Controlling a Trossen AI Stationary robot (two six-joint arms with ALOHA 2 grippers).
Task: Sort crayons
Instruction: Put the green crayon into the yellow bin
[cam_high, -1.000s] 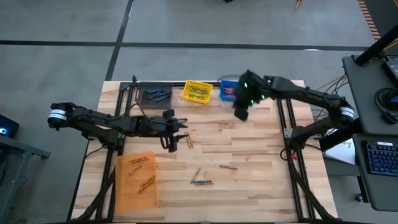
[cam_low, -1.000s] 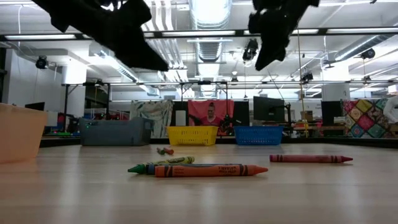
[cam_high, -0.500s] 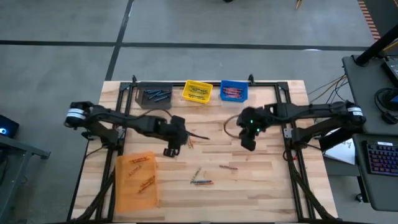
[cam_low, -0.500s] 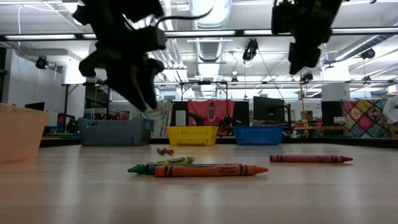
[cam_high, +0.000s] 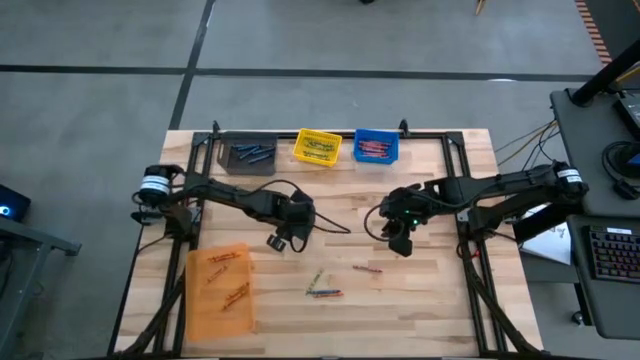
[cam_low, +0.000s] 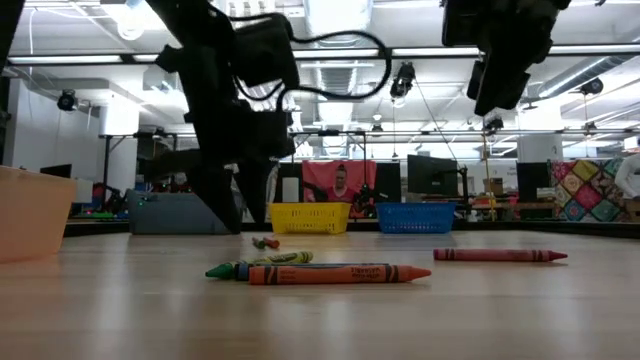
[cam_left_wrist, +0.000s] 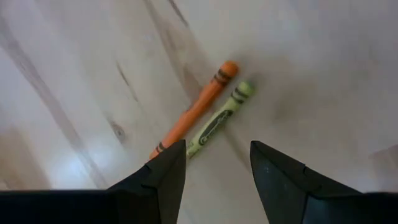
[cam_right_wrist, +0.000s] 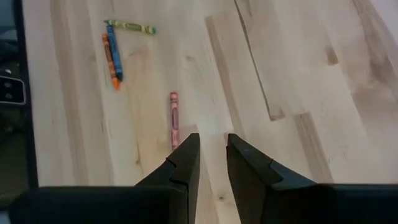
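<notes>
Left wrist view, left claw (cam_left_wrist: 214, 165) wide (empty) above orange crayon (cam_left_wrist: 194, 112), its tip hidden

Big open workshop, grey floor (cam_high: 300, 40), strip lights (cam_low: 330, 20) overhead, a desk (cam_high: 600, 200) with a keyboard (cam_high: 612, 250), red banner (cam_low: 340, 185) at the back.

left pincer (cam_left_wrist: 217, 168) (fingers spread), right pincer (cam_right_wrist: 211, 155) narrowed

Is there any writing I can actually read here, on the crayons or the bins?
None can be read.
Orange crayon at the front of the table: dark print on its wrapper, too blurred to read.
Yellow-green crayon: dark marks on its wrapper, unreadable.
Yellow bin, blue bin: no lettering visible.
</notes>
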